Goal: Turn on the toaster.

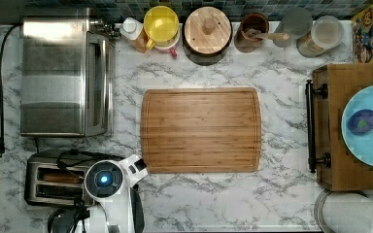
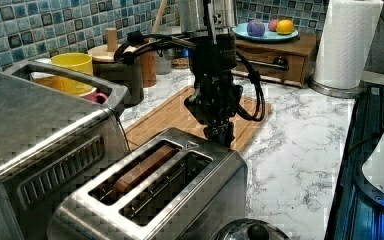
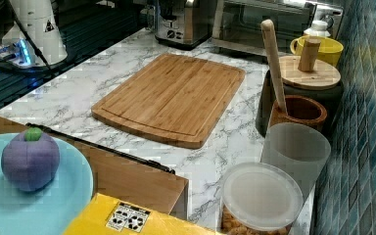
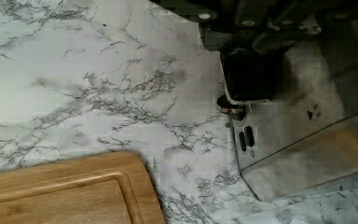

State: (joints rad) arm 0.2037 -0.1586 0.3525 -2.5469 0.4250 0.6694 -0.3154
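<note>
- Back edge of the white marble counter [image 1: 233, 204] has a row of containers: a yellow mug [image 1: 161, 23], a dark pot with a round wooden lid [image 1: 207, 30], and a brown wooden crock [image 3: 298, 111] holding a wooden utensil.
- The clear plastic jar with a white lid [image 3: 259, 198] has something brownish in it, can't tell what.
- The light blue plate [image 1: 369, 126] sits on a wooden box and holds a purple plush fruit [image 3: 30, 160].
- The small brushed-steel two-slot toaster [image 2: 165, 190] is in the counter's front corner on the top view's left, just beside the big steel toaster oven [image 1: 65, 75]. One slot holds a brown slice.
- The black gripper [image 2: 219, 134] hangs at the toaster's end that faces the bamboo cutting board [image 1: 201, 130]; can't tell if its fingers are apart or together.
</note>
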